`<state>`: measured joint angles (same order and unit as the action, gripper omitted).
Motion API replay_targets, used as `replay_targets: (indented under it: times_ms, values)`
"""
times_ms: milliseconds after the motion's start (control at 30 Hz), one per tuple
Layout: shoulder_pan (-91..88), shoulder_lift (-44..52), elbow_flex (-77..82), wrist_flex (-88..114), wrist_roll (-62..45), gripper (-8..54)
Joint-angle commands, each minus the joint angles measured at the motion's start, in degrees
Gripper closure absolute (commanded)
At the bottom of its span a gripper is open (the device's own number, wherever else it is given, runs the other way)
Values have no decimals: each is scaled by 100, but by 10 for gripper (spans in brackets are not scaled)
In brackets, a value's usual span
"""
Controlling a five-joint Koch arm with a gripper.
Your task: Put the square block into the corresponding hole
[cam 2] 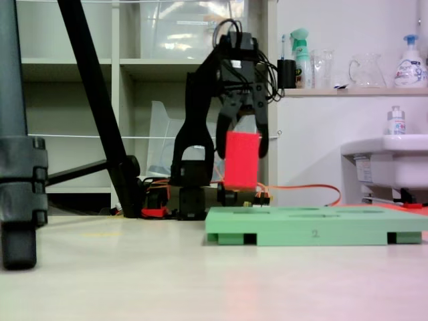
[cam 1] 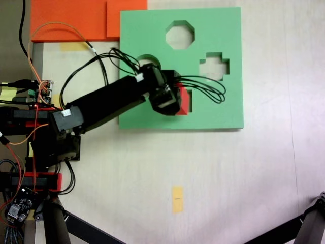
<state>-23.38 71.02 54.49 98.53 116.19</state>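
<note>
The red square block (cam 2: 241,159) hangs a little above the left part of the green foam board (cam 2: 314,226), tilted slightly. My gripper (cam 2: 242,150) is shut on it, one black finger on each side. Seen from above in a fixed view, the gripper (cam 1: 175,99) is over the lower middle of the board (cam 1: 213,112), and the red block (cam 1: 185,100) shows at its right side. The square cut-out is hidden beneath the gripper and block.
The board also has an octagonal cut-out (cam 1: 180,34), a cross cut-out (cam 1: 214,66) and a half-covered round cut-out (cam 1: 148,59). Orange foam sheets (cam 1: 71,20) lie at the top left. A yellow tape mark (cam 1: 176,198) is on the table. A tripod leg (cam 2: 93,100) stands on the left.
</note>
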Motion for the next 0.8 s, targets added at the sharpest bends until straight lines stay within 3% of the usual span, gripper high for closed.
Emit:
replay_targets:
  times_ms: [0,767]
  values:
    - [-97,114,-334,281,132,317]
    - [-114,-510,-448,-281,-193,312]
